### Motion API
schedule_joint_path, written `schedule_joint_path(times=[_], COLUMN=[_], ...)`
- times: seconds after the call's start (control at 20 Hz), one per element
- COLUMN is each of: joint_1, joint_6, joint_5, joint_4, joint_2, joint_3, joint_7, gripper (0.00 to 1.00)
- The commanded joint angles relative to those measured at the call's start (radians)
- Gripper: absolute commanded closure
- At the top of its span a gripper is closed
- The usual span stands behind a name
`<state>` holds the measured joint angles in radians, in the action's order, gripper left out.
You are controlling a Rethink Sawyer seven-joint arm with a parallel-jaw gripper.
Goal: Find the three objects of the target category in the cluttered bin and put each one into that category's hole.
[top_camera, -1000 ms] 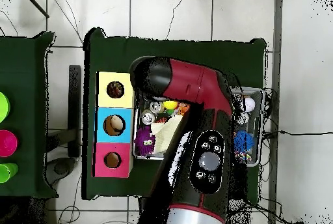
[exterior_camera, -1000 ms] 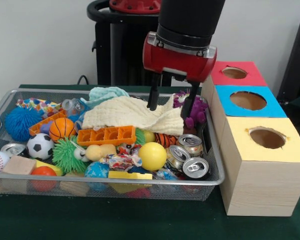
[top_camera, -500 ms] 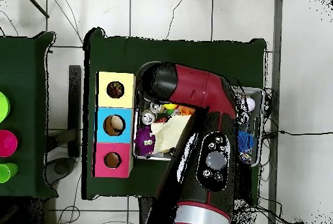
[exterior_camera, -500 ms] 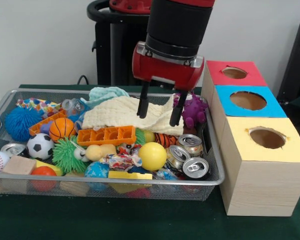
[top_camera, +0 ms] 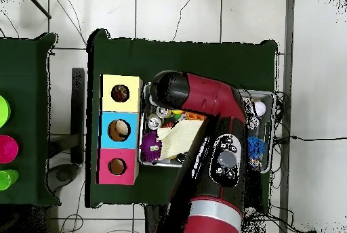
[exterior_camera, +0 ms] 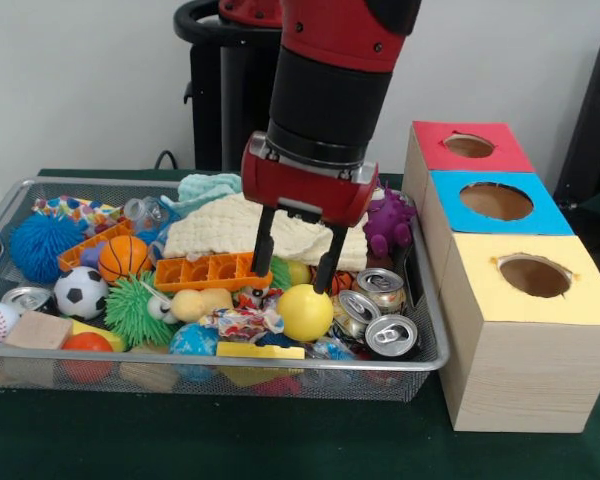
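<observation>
A wire bin [exterior_camera: 130, 362] holds a heap of toys. My gripper [exterior_camera: 291, 281] hangs open over its middle, the black fingers [exterior_camera: 261, 252] straddling a small yellow-green ball and a tiger-striped ball [exterior_camera: 332, 281], with nothing held. Just below it sits a yellow ball [exterior_camera: 305, 312]. Three drink cans [exterior_camera: 384, 285] [exterior_camera: 358, 308] [exterior_camera: 391, 335] lie at the bin's right front. Beside the bin stand a red box [exterior_camera: 470, 147], a blue box [exterior_camera: 495, 203] and a yellow box [exterior_camera: 533, 277], each with a round hole. In the overhead view the arm [top_camera: 210, 108] hides the gripper.
A cream cloth [exterior_camera: 225, 225], an orange tray [exterior_camera: 212, 270], a purple toy [exterior_camera: 388, 222], a basketball [exterior_camera: 123, 257], a soccer ball [exterior_camera: 80, 292], a blue spiky ball [exterior_camera: 35, 247] and a green spiky ball [exterior_camera: 135, 310] crowd the bin. A fourth can [exterior_camera: 25, 297] lies at the left.
The gripper has moved left, lower and nearer the bin's front, from over the cloth's right end beside the purple toy to over the balls. It stayed open.
</observation>
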<state>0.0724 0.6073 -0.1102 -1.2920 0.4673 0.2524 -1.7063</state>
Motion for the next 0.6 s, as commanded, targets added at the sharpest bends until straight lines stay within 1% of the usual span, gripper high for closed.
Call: schedule_joint_path(times=[0.05,0.6], joint_1=[0.021,0.004], joint_6=[-0.075,-0.108], joint_5=[0.008,-0.029], joint_4=[-0.119,-0.115], joint_2=[-0.079,-0.107], joint_3=[-0.089,-0.047], joint_7=[-0.160,-0.235], gripper=[0.00,0.00])
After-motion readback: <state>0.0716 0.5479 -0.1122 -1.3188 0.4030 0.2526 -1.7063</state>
